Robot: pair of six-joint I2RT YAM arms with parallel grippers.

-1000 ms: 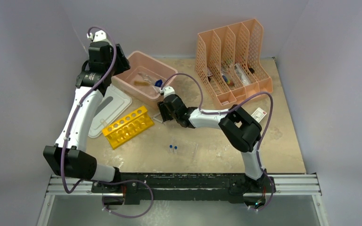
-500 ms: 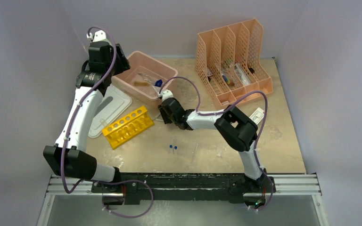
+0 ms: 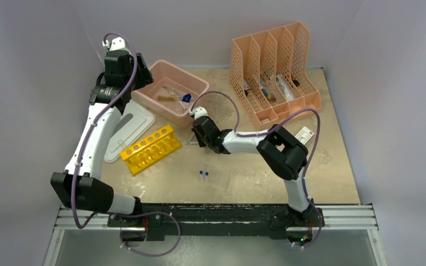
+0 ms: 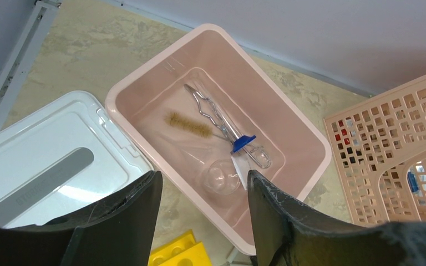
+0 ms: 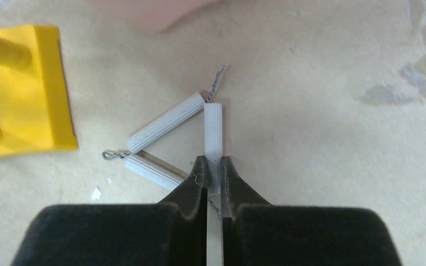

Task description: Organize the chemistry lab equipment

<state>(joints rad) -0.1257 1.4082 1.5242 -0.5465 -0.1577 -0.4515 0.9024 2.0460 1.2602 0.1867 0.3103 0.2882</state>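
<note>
My right gripper (image 5: 213, 166) is shut on one white-sleeved side of the small wire triangle (image 5: 213, 130), which lies flat on the table just right of the yellow test-tube rack (image 5: 16, 94). In the top view the rack (image 3: 151, 148) lies left of that gripper (image 3: 196, 138). Metal tongs (image 4: 211, 108) lie in the pink tub (image 4: 161, 62). The left gripper (image 4: 204, 177) hangs open over the tub's near rim, holding nothing. Two blue-capped vials (image 3: 203, 174) rest by the clear tray (image 3: 224, 177).
The tub also holds a brush (image 4: 188, 123), a clear flask (image 4: 222, 177) and a blue-capped piece (image 4: 243, 142). Its grey-handled lid (image 3: 125, 130) lies to the left of the rack. The peach file holder (image 3: 272, 72) stands at the back right.
The right gripper's jaws have closed onto a side of the wire triangle after a small shift. The left arm has stayed put.
</note>
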